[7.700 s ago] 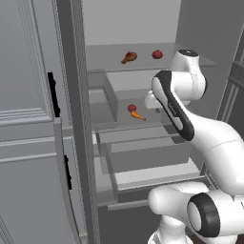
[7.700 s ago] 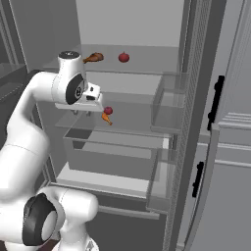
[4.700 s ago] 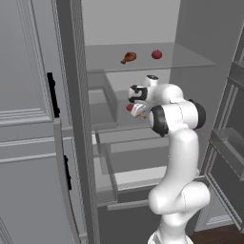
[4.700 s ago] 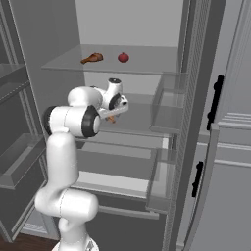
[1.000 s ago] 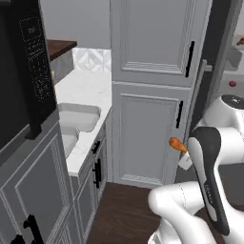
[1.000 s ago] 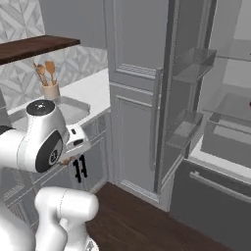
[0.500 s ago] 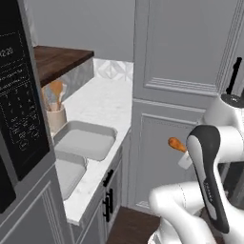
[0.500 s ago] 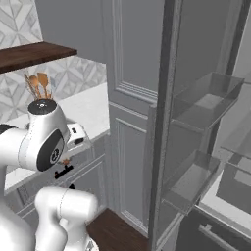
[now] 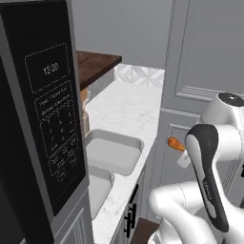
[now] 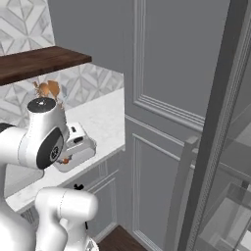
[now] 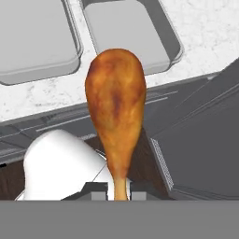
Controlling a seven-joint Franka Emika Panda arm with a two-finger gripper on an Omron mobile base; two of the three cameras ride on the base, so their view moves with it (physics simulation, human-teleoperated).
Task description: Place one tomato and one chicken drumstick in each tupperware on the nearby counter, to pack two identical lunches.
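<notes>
Beside the tall grey cabinet doors (image 9: 205, 62), the white arm holds its fingers (image 11: 120, 190) clamped on the thin bone end of a chicken drumstick (image 11: 116, 107). Hand view: the browned, meaty end of the drumstick points away from the fingers, toward the desk (image 11: 212, 28). Two tupperware trays lie side by side on the white marble-look desk, one tray (image 11: 35, 39) at upper left and the other tray (image 11: 130, 30) just beside it at upper centre; nothing lies inside either. The drumstick hangs off the desk edge, over the grey cabinet fronts and dark floor, apart from both trays. Left base view: the drumstick's orange end (image 9: 174, 143) projects from behind the arm's dark-banded link, level with the cabinet door panel; the two trays (image 9: 113, 151) sit one behind the other along the desk (image 9: 128, 107), next to a black microwave (image 9: 40, 109). A dark brown wooden shelf (image 9: 95, 64) stands above the desk.
</notes>
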